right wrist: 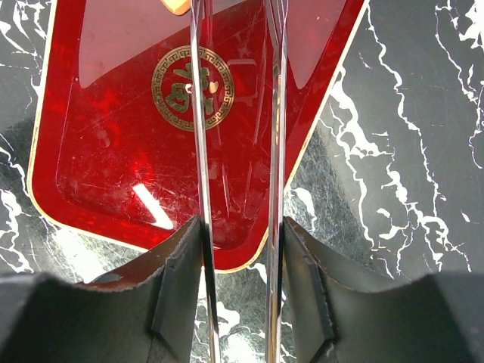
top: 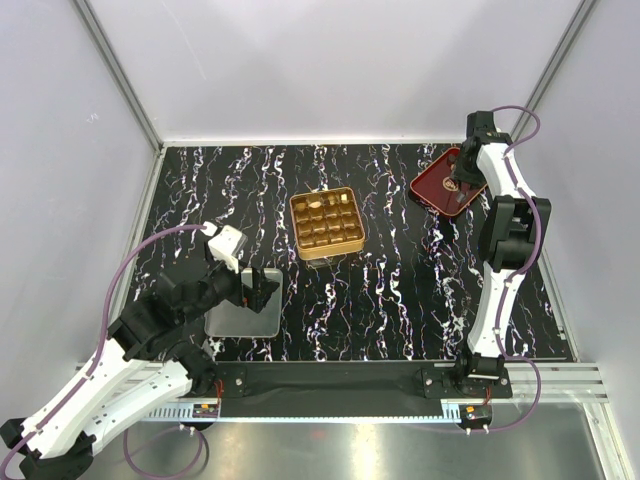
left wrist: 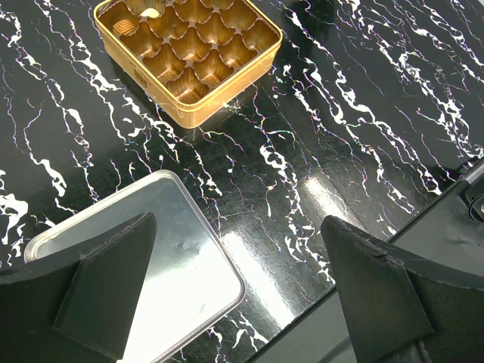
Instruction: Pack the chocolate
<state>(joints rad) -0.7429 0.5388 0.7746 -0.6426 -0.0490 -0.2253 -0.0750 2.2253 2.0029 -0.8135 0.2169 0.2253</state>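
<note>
The gold tin (top: 326,222) with its grid of cups stands mid-table, and a few chocolate pieces (left wrist: 125,25) lie in its far cups. A tan chocolate piece (right wrist: 176,6) shows at the far end of the dark red tray (right wrist: 113,151). My right gripper (right wrist: 242,227) hovers over the near edge of that tray, shut on a pair of steel tongs (right wrist: 199,151) whose two blades reach toward the tan piece. The blade tips are cut off by the frame. My left gripper (left wrist: 238,227) hangs open and empty over the corner of a silver lid (left wrist: 174,280).
The red tray (top: 445,180) sits at the back right near the wall. The silver lid (top: 245,310) lies at the front left, close to the black base rail (top: 330,380). White walls enclose the black marbled table (top: 400,290).
</note>
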